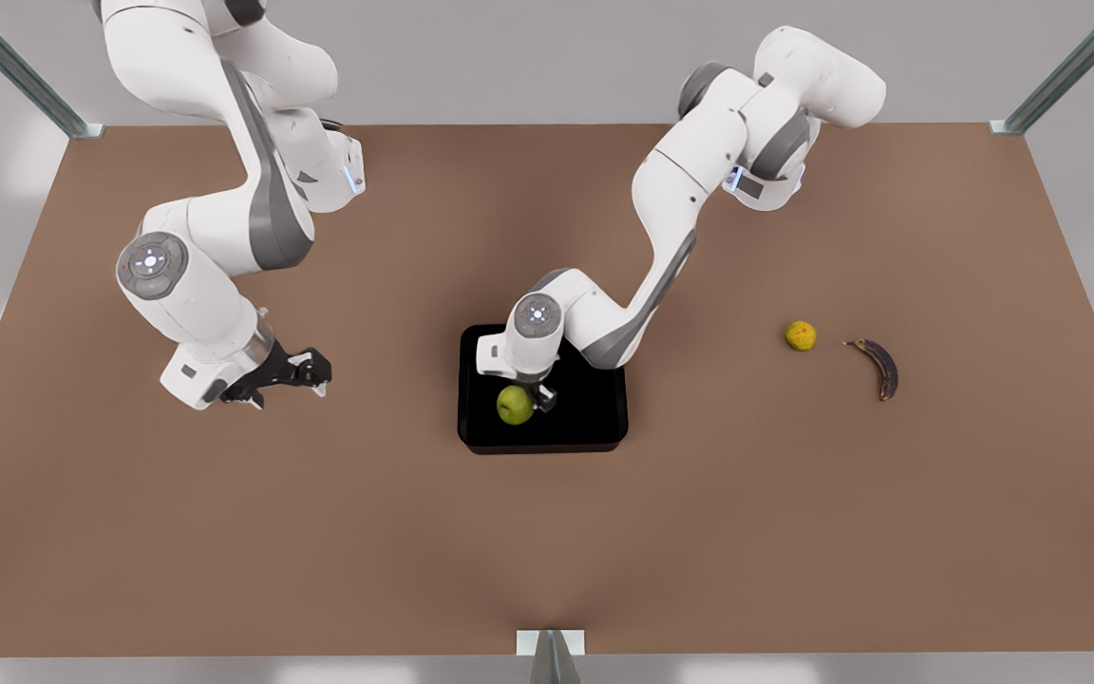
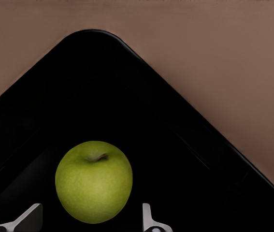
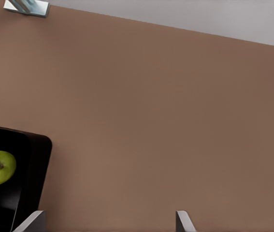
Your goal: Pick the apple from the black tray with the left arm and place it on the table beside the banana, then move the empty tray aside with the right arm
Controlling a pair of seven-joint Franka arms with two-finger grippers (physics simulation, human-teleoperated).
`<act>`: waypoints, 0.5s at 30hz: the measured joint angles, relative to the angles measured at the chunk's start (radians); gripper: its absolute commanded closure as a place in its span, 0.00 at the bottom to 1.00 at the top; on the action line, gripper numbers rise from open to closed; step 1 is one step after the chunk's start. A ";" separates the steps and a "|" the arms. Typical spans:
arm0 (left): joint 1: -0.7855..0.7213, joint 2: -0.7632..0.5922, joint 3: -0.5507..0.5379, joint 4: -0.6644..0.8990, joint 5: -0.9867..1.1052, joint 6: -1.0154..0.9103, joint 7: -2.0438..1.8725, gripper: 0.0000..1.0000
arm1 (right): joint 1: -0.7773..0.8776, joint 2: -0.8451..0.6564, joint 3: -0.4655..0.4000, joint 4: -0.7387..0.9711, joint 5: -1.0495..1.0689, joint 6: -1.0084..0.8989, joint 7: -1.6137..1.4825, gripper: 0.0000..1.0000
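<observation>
Over the black tray (image 1: pixel 594 418) in the front view, the left gripper (image 1: pixel 536 397) hung at the apple (image 1: pixel 514 405), well apart from the banana (image 1: pixel 879 367) and a speckled yellow fruit (image 1: pixel 801 335) on the table (image 1: pixel 547 551), while the right gripper (image 1: pixel 305 372) waited toward that view's left. From the left wrist view, its fingers (image 2: pixel 149 220) stood spread on either side of the apple (image 2: pixel 93 181), not yet clamped, so a shallow or off-centre squeeze would likely roll the round fruit away across the tray (image 2: pixel 185 145). From the right wrist view, the right gripper's fingers (image 3: pixel 182 222) were parted over bare table (image 3: pixel 165 121) beside the tray's corner (image 3: pixel 37 164), holding nothing.
</observation>
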 measured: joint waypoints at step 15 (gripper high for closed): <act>-0.002 0.071 0.015 0.067 0.004 0.053 -0.040 0.00 | 0.041 -0.035 -0.063 0.084 -0.033 -0.128 0.010 0.00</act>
